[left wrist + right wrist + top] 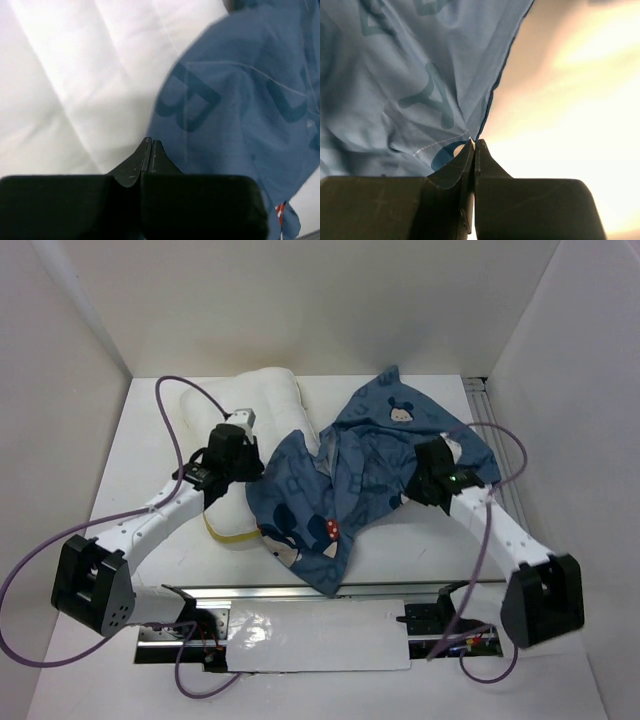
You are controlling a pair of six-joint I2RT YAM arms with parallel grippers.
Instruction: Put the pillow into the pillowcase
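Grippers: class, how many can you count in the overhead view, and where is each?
2. The left gripper is at the pillow, beside the pillowcase; the right gripper is on the pillowcase's right part. None seems hidden.

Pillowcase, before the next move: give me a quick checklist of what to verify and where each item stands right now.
1. Right pincer shut on the pillowcase hem: ok, the edge runs straight into its closed tips.
2. Left pincer shut: ok.
3. Left pincer actually holding cloth: cannot tell; its tips sit where the blue edge meets the pillow.
4. Pillowcase mouth spread open: not ok, it lies crumpled in the top view.
5. Pillow inside the pillowcase: not ok, its white bulk is exposed, with the pillowcase draped over one side.
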